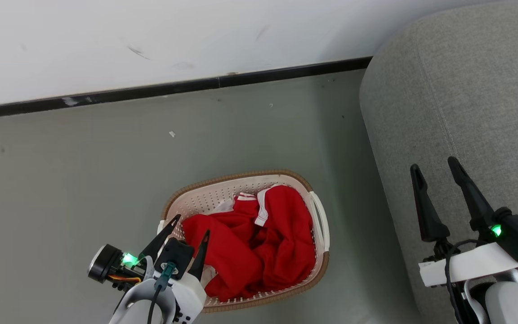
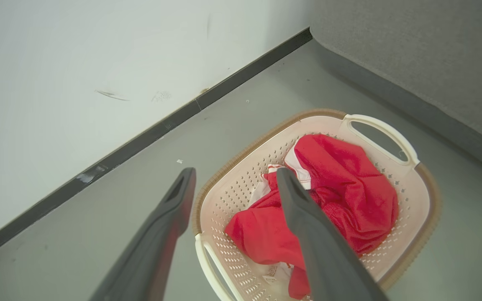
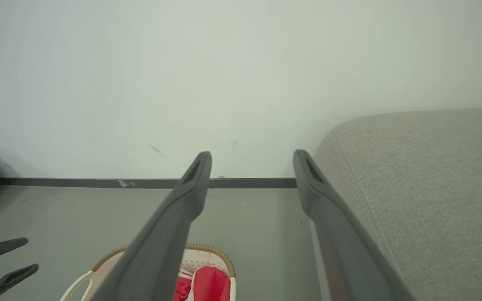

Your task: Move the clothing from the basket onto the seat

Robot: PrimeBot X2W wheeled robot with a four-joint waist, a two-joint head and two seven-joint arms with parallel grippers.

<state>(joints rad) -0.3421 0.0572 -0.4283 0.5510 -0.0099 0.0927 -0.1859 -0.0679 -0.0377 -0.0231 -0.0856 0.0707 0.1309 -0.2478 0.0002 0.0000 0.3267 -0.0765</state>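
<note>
And here is the scene: the clothing [image 1: 259, 245], a crumpled heap of bright red fabric, lies inside the basket [image 1: 241, 174], piled toward the side of the basket that faces the seat [image 1: 466, 112], leaving the perforated wall on the opposite side bare. The basket stands on the floor [image 1: 83, 180], short of the wall [image 1: 151, 36], with the grey seat just beside it and no red on the part of the seat in view, so the job looks to be at its very start. The left pincer [image 1: 192, 224] hovers over the basket's near rim, its two dark fingers spread wide and empty, one above the rim and the other above the red heap. The right pincer [image 1: 434, 164] hangs well away from the basket, over the seat's edge, fingers likewise apart with nothing between them. Now the cloth itself: it looks light, limp and soft, so it should give under the fingers, sag and trail once lifted, and one garment may drag another along. The best bite is probably a raised fold, such as the ridge by the white trim [image 1: 262, 213] near the basket's middle, pinched deep; a shallow nip at a loose edge risks a slip.
</note>
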